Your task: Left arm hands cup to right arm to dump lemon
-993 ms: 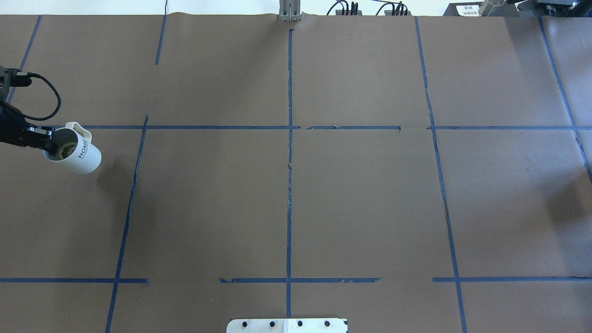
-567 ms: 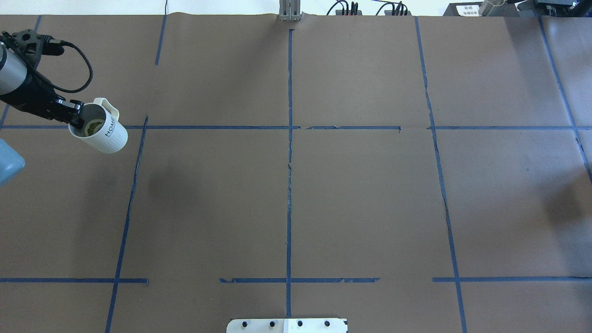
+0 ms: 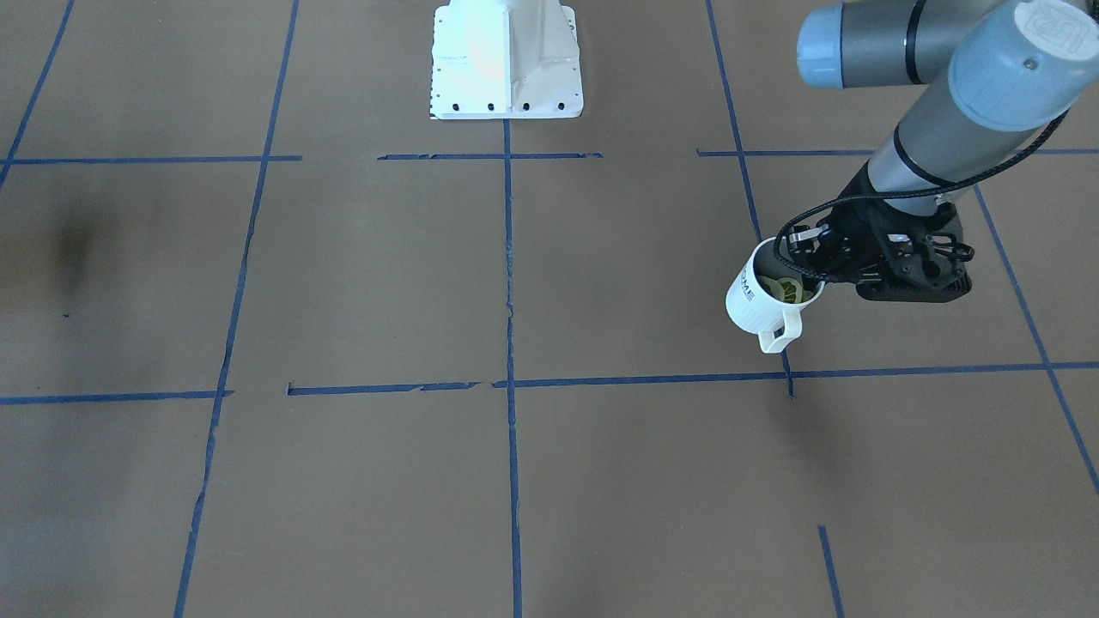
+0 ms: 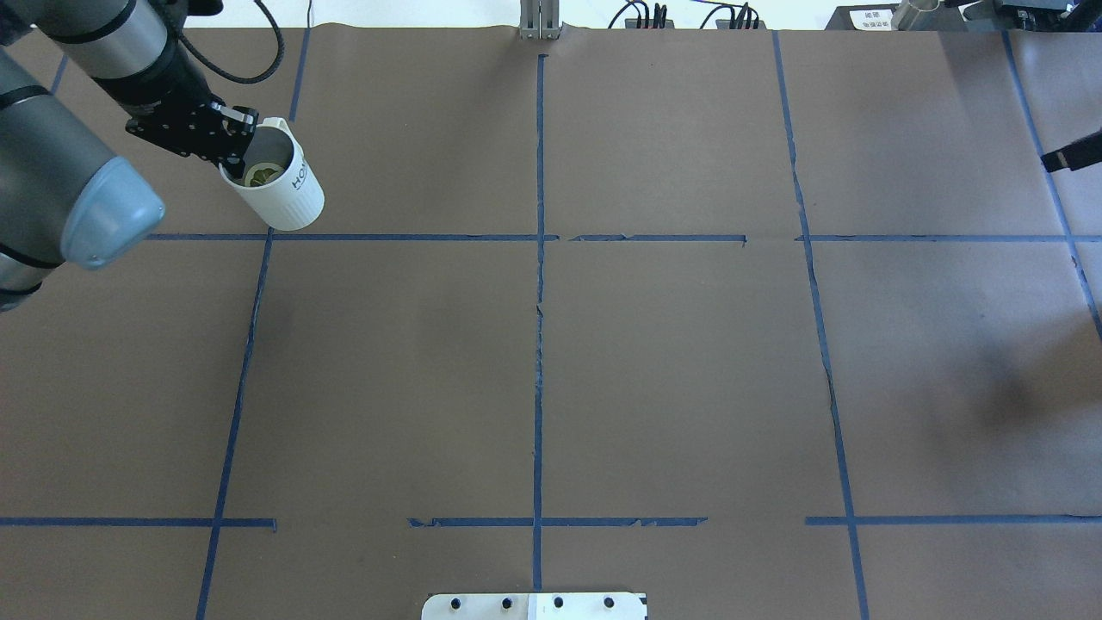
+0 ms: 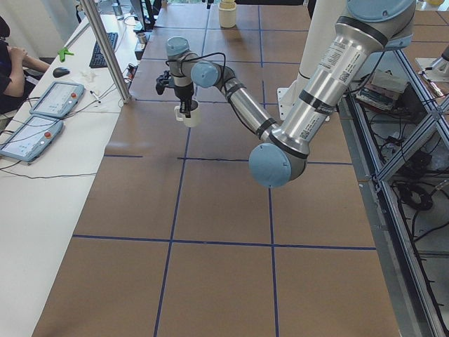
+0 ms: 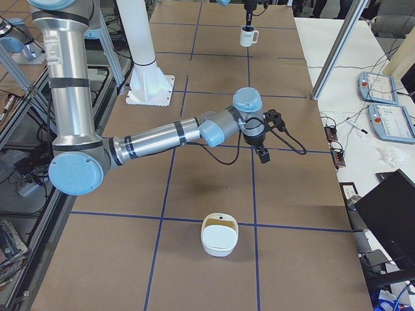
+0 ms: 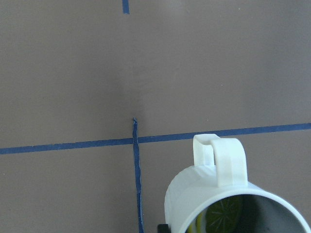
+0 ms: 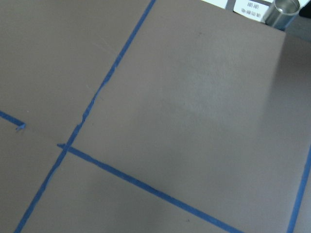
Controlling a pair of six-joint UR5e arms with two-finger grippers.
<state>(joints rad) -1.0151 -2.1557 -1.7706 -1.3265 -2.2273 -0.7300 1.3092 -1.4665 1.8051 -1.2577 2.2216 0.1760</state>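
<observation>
My left gripper (image 4: 231, 146) is shut on the rim of the cream-white "HOME" cup (image 4: 277, 189) and holds it upright above the table's far left part. Yellow-green lemon slices (image 4: 260, 175) lie inside it. The cup (image 3: 759, 302), the lemon (image 3: 788, 290) and the gripper (image 3: 814, 268) also show in the front-facing view. The left wrist view shows the cup (image 7: 228, 194) with its handle pointing away and the lemon (image 7: 222, 213) inside. My right gripper (image 6: 262, 153) hangs empty over the table's right part, far from the cup. Only its tip (image 4: 1070, 156) shows overhead, and I cannot tell whether it is open.
A white bowl (image 6: 219, 236) sits on the table near its right end. The white robot base (image 3: 506, 60) stands at the near middle edge. A metal can (image 8: 279, 11) stands past the far right edge. A metal post (image 5: 105, 49) and operator tablets (image 5: 42, 112) line the far side.
My left arm has carried the cup away from the robot and toward the table's middle, the arm now reaching well into view. The tip of my right gripper has come in at the right edge.
</observation>
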